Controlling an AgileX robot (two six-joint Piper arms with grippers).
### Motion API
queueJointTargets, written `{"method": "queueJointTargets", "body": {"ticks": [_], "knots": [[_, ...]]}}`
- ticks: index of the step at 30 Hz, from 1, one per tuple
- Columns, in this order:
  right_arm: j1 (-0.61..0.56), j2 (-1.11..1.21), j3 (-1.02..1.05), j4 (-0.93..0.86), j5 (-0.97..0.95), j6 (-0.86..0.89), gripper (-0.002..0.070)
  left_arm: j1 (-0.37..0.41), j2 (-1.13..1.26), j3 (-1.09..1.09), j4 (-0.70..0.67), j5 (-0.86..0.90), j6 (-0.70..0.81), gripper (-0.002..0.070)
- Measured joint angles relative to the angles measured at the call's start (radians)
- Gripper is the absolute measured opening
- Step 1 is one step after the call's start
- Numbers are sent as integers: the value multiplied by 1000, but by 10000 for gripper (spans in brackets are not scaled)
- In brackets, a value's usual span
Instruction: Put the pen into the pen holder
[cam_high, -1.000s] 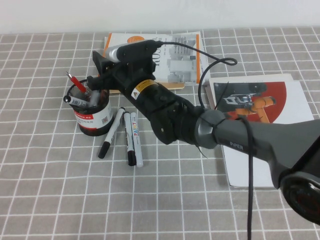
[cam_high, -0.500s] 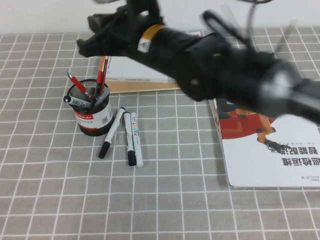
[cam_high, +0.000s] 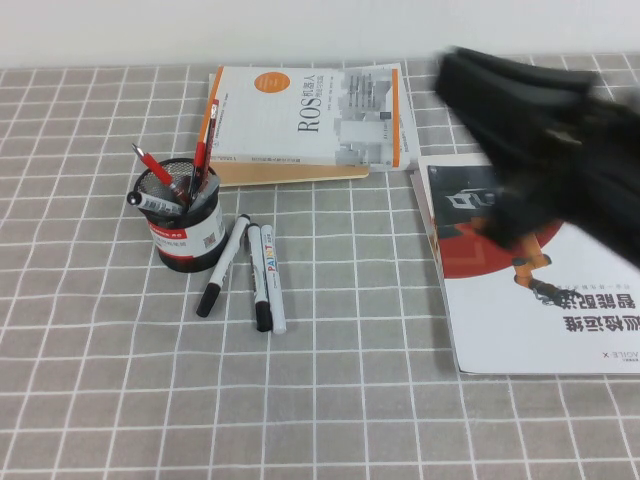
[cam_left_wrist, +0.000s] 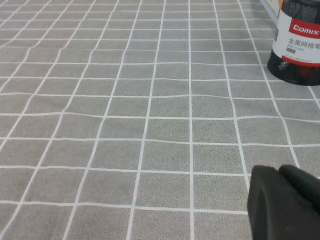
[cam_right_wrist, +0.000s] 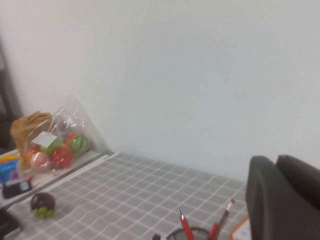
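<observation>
Right gripper (cam_right_wrist: 282, 200) back from pen holder (cam_high: 186, 228)

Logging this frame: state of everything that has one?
pen holder: upright, holding red pens and a black-capped marker; silver pen not identifiable
three markers: capped, lying flat beside the pen holder
ROS book: closed
Piper manual: closed, flat
right gripper: raised, nothing visibly held
left gripper: low over the table, away from the pen holder
</observation>
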Motion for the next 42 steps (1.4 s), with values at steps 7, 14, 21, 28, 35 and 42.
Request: {"method": "queueJointTargets", "body": {"ticks": [7, 14, 21, 28, 35, 42], "knots": [[0, -338, 43, -16, 326, -19, -12, 0, 0, 0, 0, 0, 0, -5], [0, -475, 43, -42, 578, -18, -12, 0, 0, 0, 0, 0, 0, -5], [0, -464, 43, -54, 872, -18, -13, 0, 0, 0, 0, 0, 0, -5], [0, -453, 61, -76, 1073, -18, -12, 0, 0, 0, 0, 0, 0, -5], [0, -498, 277, -78, 968, -18, -13, 0, 0, 0, 0, 0, 0, -5], [-148, -639, 605, -74, 609, -18, -12, 0, 0, 0, 0, 0, 0, -5]]}}
